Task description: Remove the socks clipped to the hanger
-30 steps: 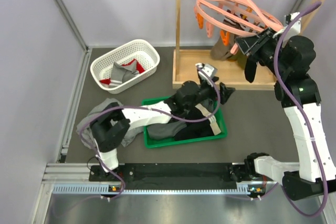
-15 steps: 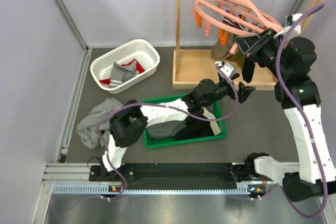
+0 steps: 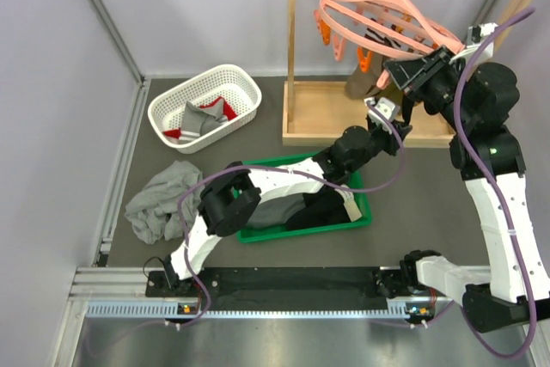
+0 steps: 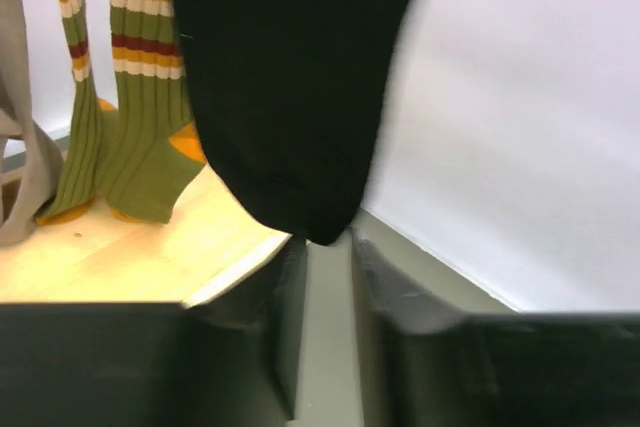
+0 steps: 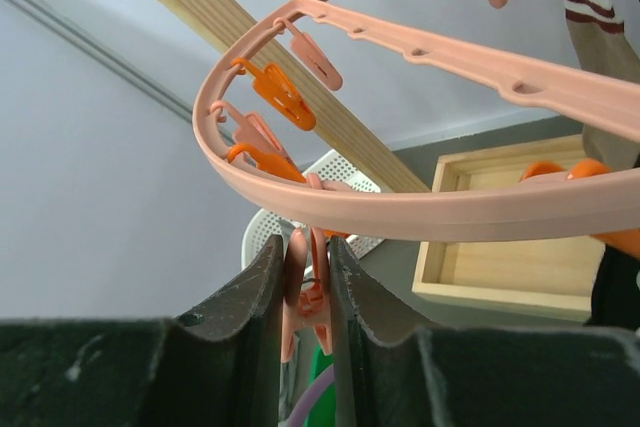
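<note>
Left gripper (image 4: 325,243): just reached black sock (image 4: 290,97); jaws narrowed from wide, hold on toe unclear.
Right gripper (image 5: 305,249): pinching hanger (image 5: 420,212) clip (image 5: 303,309).
Meaning: sock release looks imminent.

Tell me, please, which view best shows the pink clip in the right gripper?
Right wrist view: the pink clip sits close-up, pinched in the right gripper. In the top external view it is too small to tell; the left wrist view lacks it.
</note>
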Tool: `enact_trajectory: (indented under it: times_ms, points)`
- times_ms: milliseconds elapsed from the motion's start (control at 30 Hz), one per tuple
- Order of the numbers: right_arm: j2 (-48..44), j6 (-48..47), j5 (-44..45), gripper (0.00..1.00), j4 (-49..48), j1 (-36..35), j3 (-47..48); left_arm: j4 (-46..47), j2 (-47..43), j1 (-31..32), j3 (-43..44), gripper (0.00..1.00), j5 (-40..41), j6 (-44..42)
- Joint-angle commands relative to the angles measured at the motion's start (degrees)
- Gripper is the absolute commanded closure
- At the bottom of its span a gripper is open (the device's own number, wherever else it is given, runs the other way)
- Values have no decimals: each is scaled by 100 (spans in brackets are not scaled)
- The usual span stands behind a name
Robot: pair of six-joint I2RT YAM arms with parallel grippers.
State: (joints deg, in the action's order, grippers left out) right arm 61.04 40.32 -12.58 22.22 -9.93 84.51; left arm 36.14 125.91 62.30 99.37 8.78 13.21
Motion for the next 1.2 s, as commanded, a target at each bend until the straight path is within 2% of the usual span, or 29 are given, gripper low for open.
enact_trajectory:
  times_ms: [0,67,100,300,400,767,1000,1167]
  points:
    - [-241,38,-263,78,-7,9,-75,-28,-338,19,144,86,177,-108]
    - [-302,20,-219,74,19,18,-154,-19,-566,27,-128,97,229,-126]
    - [-320,12,-201,70,19,18,-180,-19,-646,27,-224,100,256,-126]
    - [-390,-129,-96,55,300,18,-137,-63,-1191,1,-796,100,239,-179]
    - [-452,-234,-26,52,485,18,-14,-107,-1419,-25,-989,100,134,-179]
    - [-531,-375,168,56,661,18,224,24,-2017,-78,-1649,100,80,-240]
    - [-549,-568,290,48,959,9,408,25,-2132,-113,-1834,100,63,-249]
    - [-759,-1147,589,43,1118,18,260,86,-2202,-131,-1930,100,80,-223]
